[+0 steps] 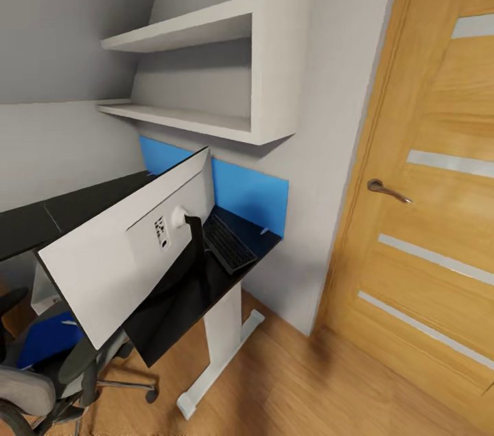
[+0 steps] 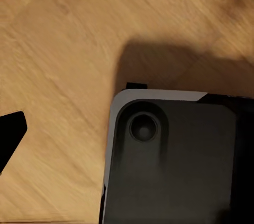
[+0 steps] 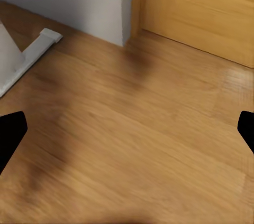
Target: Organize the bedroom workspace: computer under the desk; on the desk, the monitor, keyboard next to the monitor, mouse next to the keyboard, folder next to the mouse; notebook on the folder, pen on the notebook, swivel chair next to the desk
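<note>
Monitor (image 1: 120, 264): it stands on the bench with its light grey back to the camera. It is tilted, and its black stand (image 1: 194, 237) rests on the bench top.
Keyboard (image 1: 228, 242): dark, flat on the bench, just past the monitor's stand, near the bench's end by the wall.
Bench (image 1: 82, 206): black top, with a white leg (image 1: 223, 329) and a long white foot on the wood floor. The monitor and keyboard sit on it.
Blue panel (image 1: 250, 192): it stands up along the bench's far edge, against the wall, behind the monitor and keyboard.
Chair (image 1: 48, 381): grey with black arms, low down beside the bench, below the monitor's lower end. One castor (image 1: 151, 395) shows on the floor.
Folder (image 1: 48, 340): bright blue, lying on the chair seat, partly hidden by the monitor.
Small white stick (image 1: 264, 231): it lies on the bench near the blue panel, past the keyboard. It is too small to name for sure.
Shelves (image 1: 199, 72): two white shelves on the wall above the bench.
Door (image 1: 432, 182): light wood with grey stripes and a metal handle (image 1: 387, 190), well apart from the bench's end.
Left pincer (image 2: 10, 139): one dark fingertip shows over the wood floor, next to a dark grey and white rounded part of the robot (image 2: 174, 155). I cannot tell if it is apart or together.
Right pincer (image 3: 127, 134): its two dark fingertips (image 3: 10, 134) are far apart over bare floor (image 3: 132, 129), with nothing between them. The bench's white foot (image 3: 32, 57) and the door's bottom lie ahead.
</note>
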